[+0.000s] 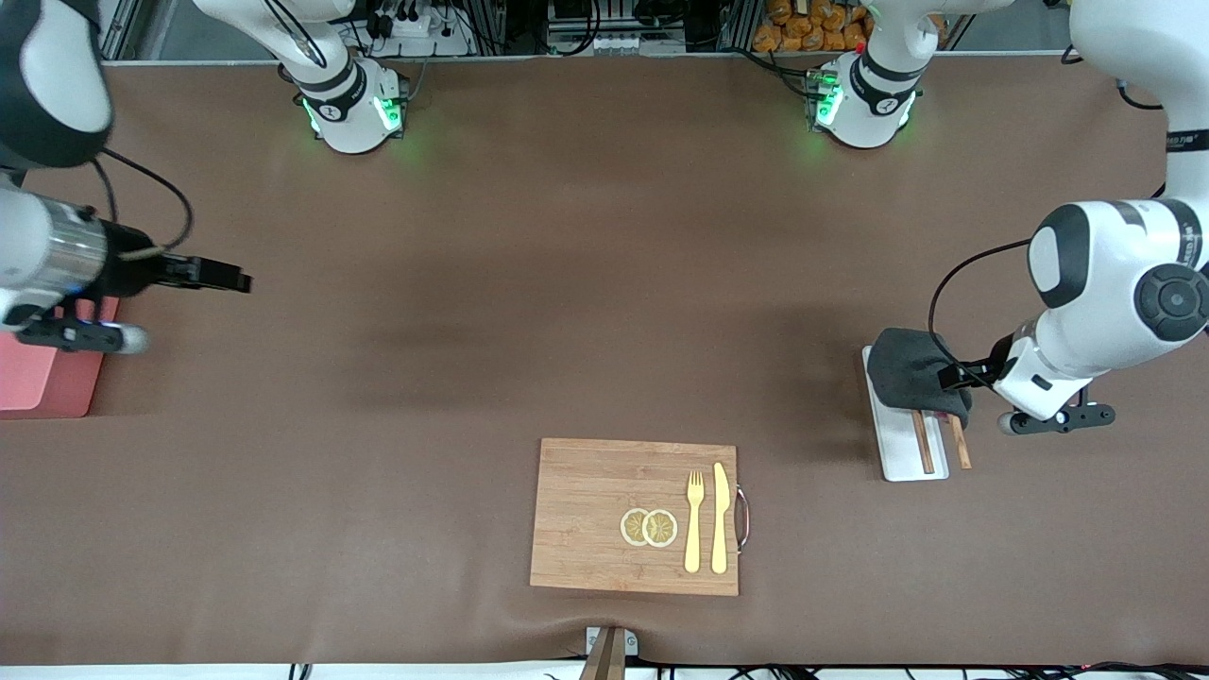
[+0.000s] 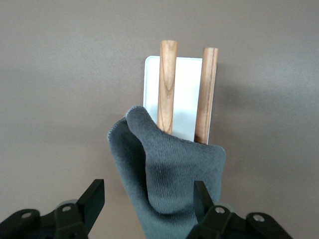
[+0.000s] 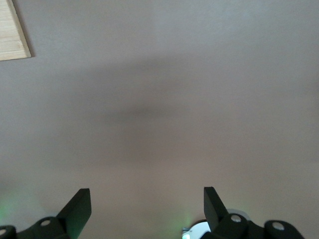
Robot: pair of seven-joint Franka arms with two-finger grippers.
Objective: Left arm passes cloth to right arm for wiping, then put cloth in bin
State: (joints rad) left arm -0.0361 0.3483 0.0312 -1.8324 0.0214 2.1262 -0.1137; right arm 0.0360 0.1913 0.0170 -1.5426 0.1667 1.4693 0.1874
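Note:
The charcoal-grey cloth (image 1: 909,371) lies bunched on the end of a flat white tray (image 1: 905,460) toward the left arm's end of the table. My left gripper (image 1: 950,378) is above the cloth, open, with its fingers not yet around the cloth (image 2: 169,169); the left wrist view shows the gripper (image 2: 148,194) not closed on it. The pink bin (image 1: 45,382) sits at the right arm's end of the table, partly hidden by the right arm. My right gripper (image 1: 231,279) is open and empty, over bare table beside the bin; it also shows in the right wrist view (image 3: 145,195).
Two wooden sticks (image 1: 924,442) lie on the white tray (image 2: 187,89), their ends under the cloth. A wooden board (image 1: 604,515) with a fork (image 1: 694,524), a knife (image 1: 720,519) and lemon slices (image 1: 649,527) lies nearer the front camera, mid-table.

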